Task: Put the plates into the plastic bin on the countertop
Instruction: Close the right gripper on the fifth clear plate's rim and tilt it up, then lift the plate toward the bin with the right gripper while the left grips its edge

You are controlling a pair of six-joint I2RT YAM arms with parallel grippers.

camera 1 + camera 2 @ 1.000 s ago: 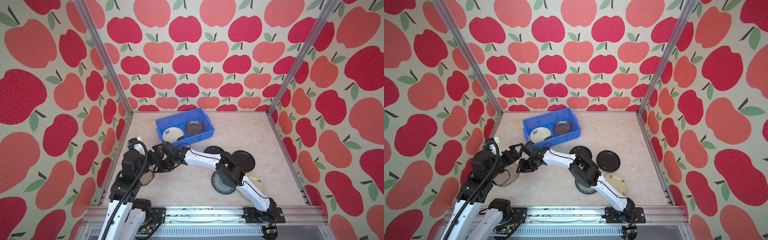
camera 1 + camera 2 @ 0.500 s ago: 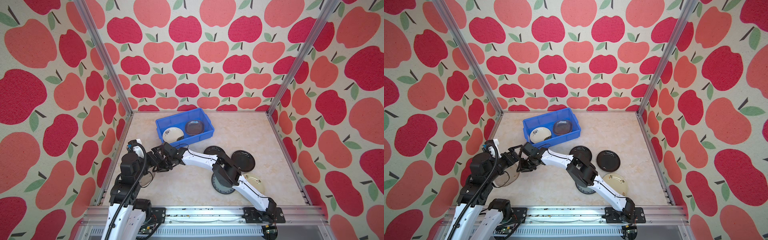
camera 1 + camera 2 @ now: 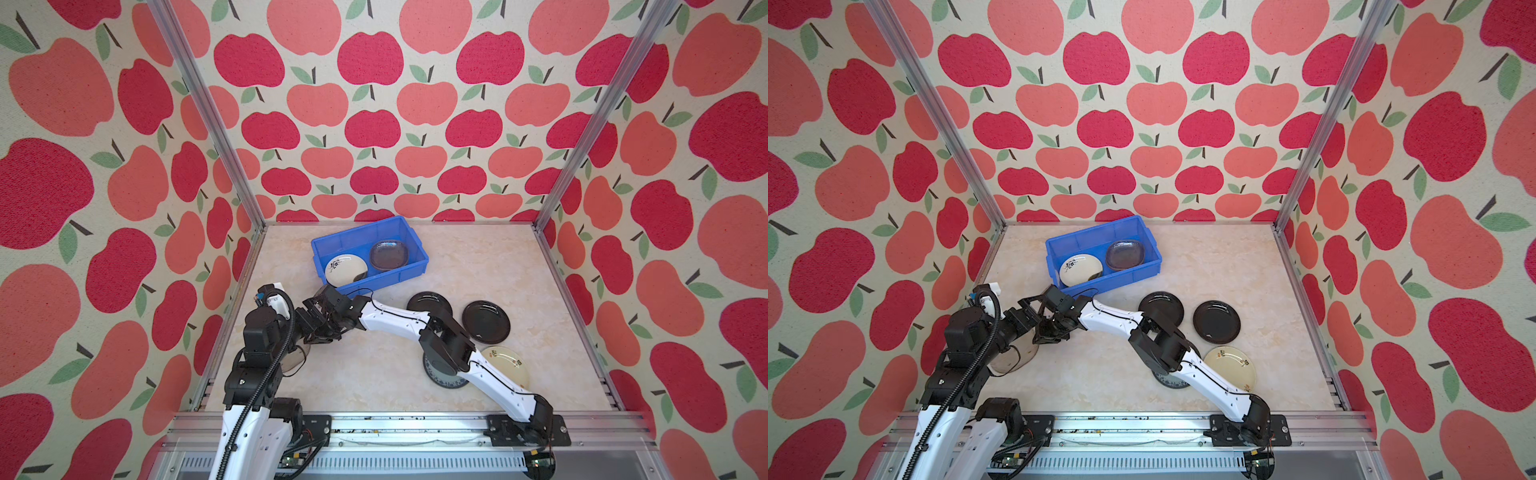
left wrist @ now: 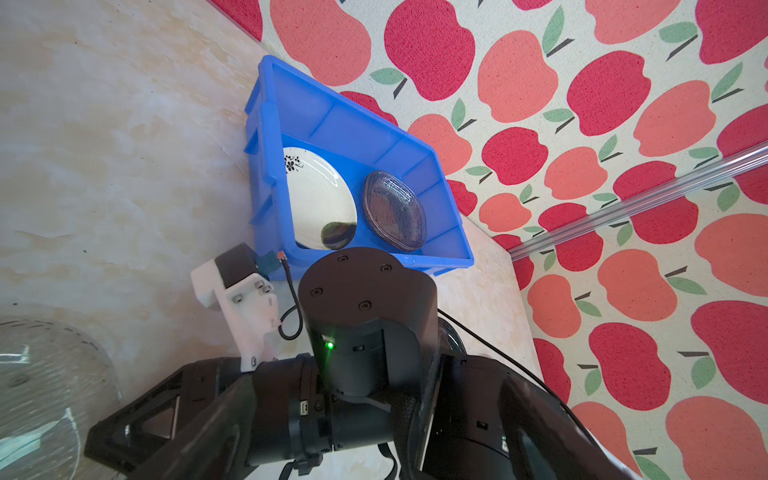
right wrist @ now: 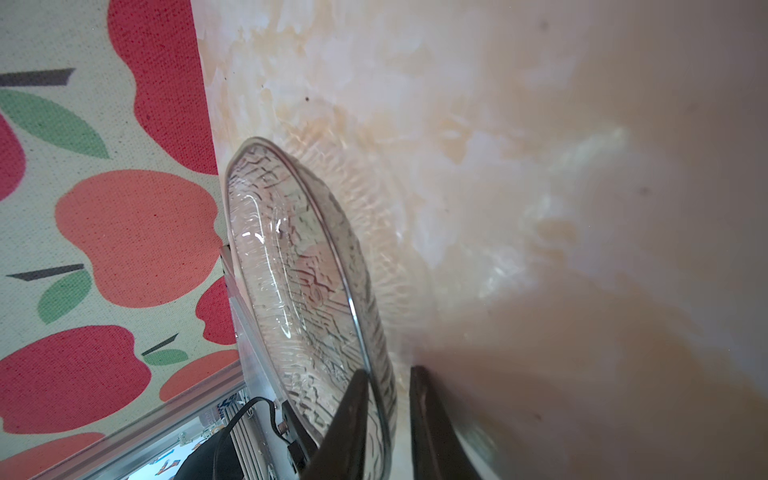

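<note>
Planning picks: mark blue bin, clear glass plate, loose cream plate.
blue bin point(image 3: 357, 239): in a top view, far wall.
clear glass plate point(image 5: 291, 270): right wrist view, textured centre.
cream plate point(image 3: 505, 363): in a top view, centre.

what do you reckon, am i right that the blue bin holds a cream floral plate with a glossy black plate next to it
Not quite: the left wrist view shows the blue bin holds a cream floral plate with a smoky textured glass plate next to it, not a black one. Both glossy black plates lie outside it on the countertop.
</note>
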